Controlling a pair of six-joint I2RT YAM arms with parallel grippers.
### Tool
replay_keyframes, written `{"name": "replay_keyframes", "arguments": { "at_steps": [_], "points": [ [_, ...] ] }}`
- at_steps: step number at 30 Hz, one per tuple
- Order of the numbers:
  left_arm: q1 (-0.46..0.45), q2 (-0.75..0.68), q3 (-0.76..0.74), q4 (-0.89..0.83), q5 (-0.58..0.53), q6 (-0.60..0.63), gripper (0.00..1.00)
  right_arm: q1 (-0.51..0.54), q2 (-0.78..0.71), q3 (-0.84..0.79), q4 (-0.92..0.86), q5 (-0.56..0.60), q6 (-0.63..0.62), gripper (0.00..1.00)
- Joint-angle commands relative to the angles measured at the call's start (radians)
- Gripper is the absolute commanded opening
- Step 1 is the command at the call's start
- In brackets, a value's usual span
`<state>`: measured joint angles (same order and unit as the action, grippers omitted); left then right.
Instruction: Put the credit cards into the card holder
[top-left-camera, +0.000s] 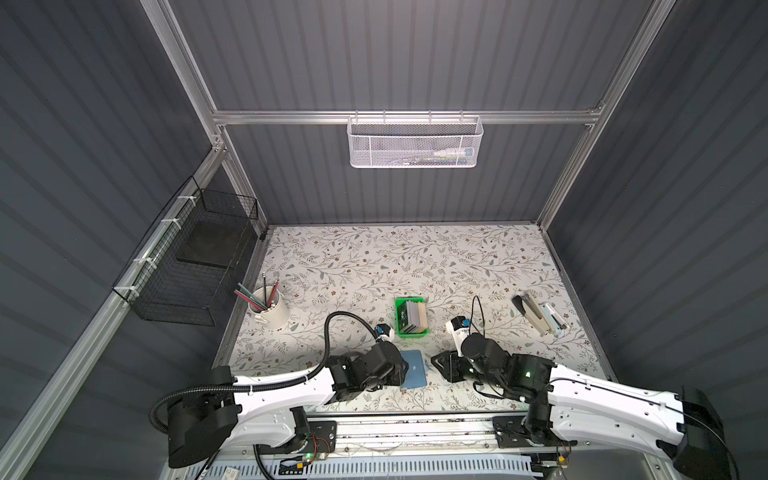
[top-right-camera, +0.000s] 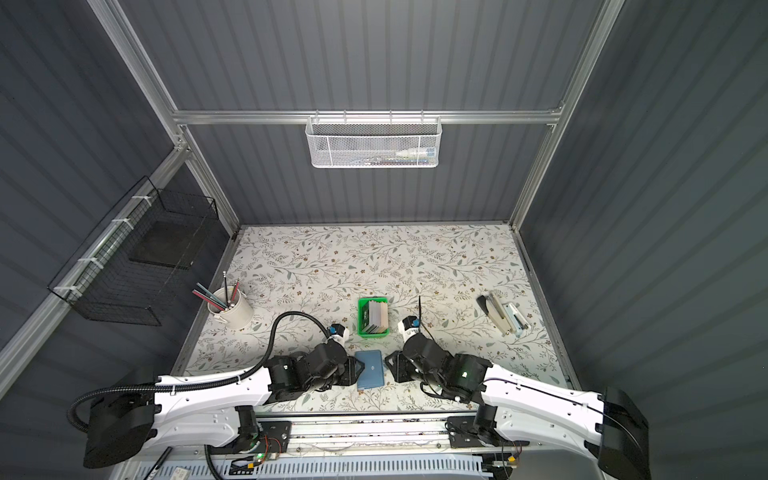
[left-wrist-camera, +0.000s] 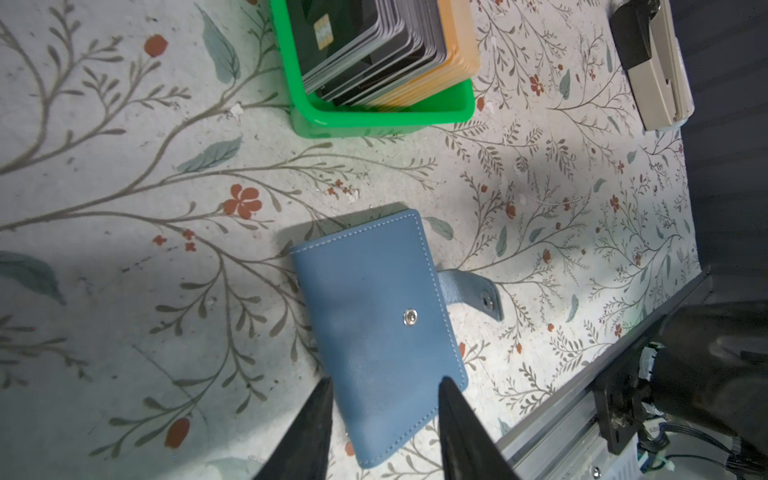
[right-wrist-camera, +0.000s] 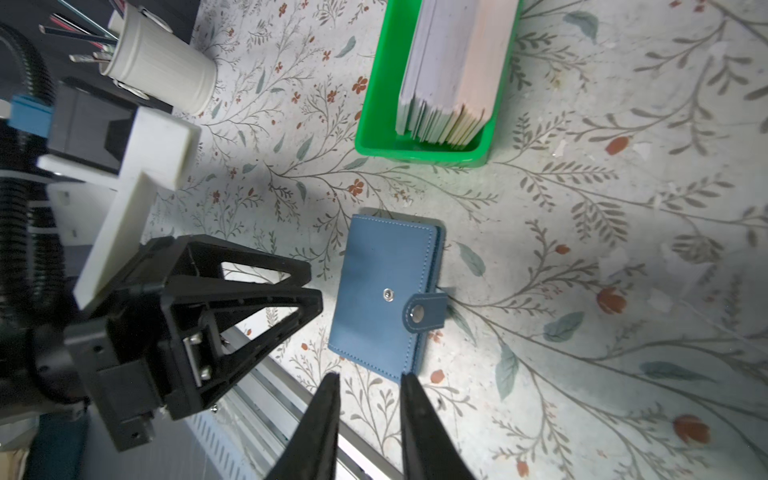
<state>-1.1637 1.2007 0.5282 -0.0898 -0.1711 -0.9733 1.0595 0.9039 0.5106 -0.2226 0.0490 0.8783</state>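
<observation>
No text, label, brand or number can be read. White marks are seen on the dark front one of the credit cards (top-left-camera: 402, 316) in the green tray (top-left-camera: 412, 333), mid-frame in a top view, but too small to be deciphered.

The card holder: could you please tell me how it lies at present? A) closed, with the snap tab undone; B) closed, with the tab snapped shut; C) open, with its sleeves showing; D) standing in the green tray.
A: the card holder lies closed on the table, its snap tab sticking out sideways, off the bare stud on the cover.
</observation>
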Motion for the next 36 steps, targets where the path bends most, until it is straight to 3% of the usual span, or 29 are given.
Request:
{"name": "replay_keyframes", "arguments": {
  "at_steps": [1,15,22,30,36],
  "points": [
    [-0.002,0.016,0.027,-0.015,0.011,-0.003,0.42,-0.019,0.016,-0.01,0.066,-0.099,-0.005,0.28],
    [0.009,0.058,0.022,-0.001,0.045,-0.027,0.41,-0.03,0.272,0.056,0.107,-0.23,-0.063,0.23],
    [0.011,0.078,0.004,0.031,0.051,-0.056,0.39,-0.006,0.374,0.165,0.032,-0.164,-0.091,0.23],
    [0.012,0.157,0.021,0.071,0.076,-0.057,0.38,-0.005,0.483,0.22,-0.061,-0.076,-0.025,0.2],
    [0.012,0.18,0.015,0.065,0.064,-0.071,0.36,-0.006,0.481,0.232,-0.155,-0.001,-0.018,0.23]
  ]
}}
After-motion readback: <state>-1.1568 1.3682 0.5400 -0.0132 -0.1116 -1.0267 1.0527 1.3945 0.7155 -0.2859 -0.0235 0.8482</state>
